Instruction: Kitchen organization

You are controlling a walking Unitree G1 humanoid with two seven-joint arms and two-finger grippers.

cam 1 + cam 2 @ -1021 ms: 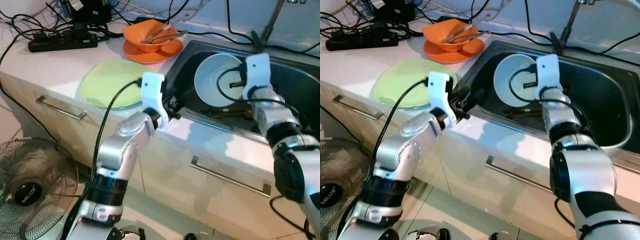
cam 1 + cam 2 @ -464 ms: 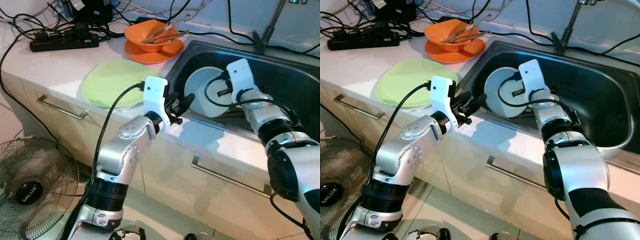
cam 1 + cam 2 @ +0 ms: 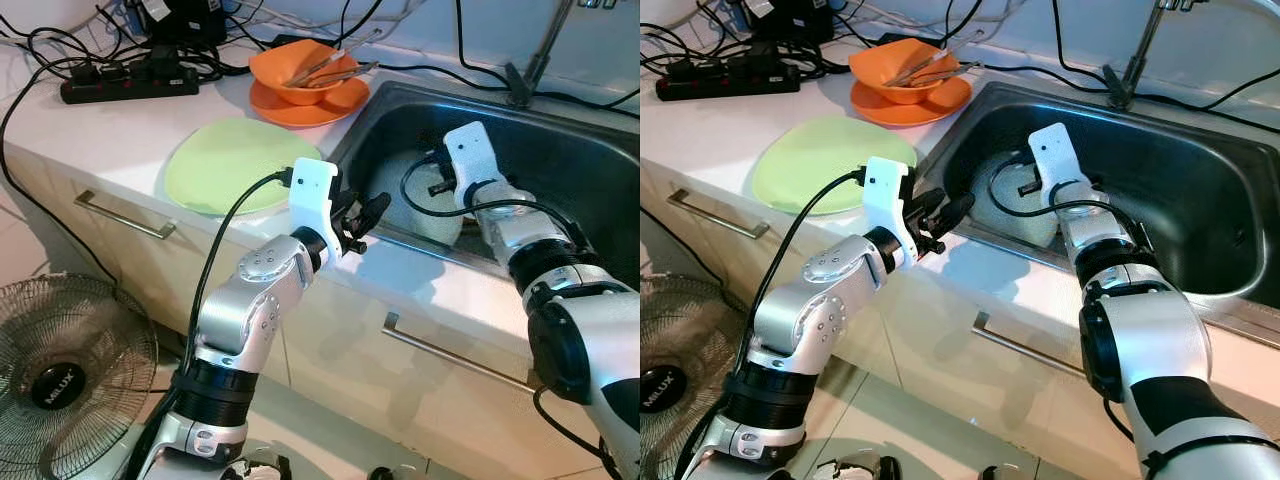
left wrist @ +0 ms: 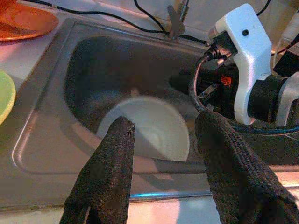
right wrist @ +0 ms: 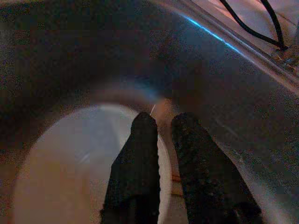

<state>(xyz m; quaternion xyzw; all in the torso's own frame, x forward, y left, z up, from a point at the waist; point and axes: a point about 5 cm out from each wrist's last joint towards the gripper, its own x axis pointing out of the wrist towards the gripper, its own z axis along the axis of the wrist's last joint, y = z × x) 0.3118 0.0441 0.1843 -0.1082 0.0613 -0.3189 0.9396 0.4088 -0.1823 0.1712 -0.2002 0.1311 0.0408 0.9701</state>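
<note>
A white plate (image 3: pixel 412 203) leans low in the steel sink (image 3: pixel 570 150), near its left wall. My right gripper (image 5: pixel 163 122) is just above and behind the plate, holding nothing; its white wrist mount (image 3: pixel 468 160) hides the fingers in the eye views. My left gripper (image 3: pixel 366 211) hovers open over the sink's front left corner, a little short of the plate (image 4: pixel 149 128), with nothing between its fingers (image 4: pixel 117 154).
A pale green plate (image 3: pixel 230 165) lies on the counter left of the sink. Behind it an orange bowl (image 3: pixel 300 62) with utensils sits on an orange plate. Cables and a power strip (image 3: pixel 130 85) run along the back. A fan (image 3: pixel 60 380) stands on the floor at the left.
My right gripper has swung the white plate from upright in mid-sink down and left toward the sink's left wall. My left gripper has barely moved.
</note>
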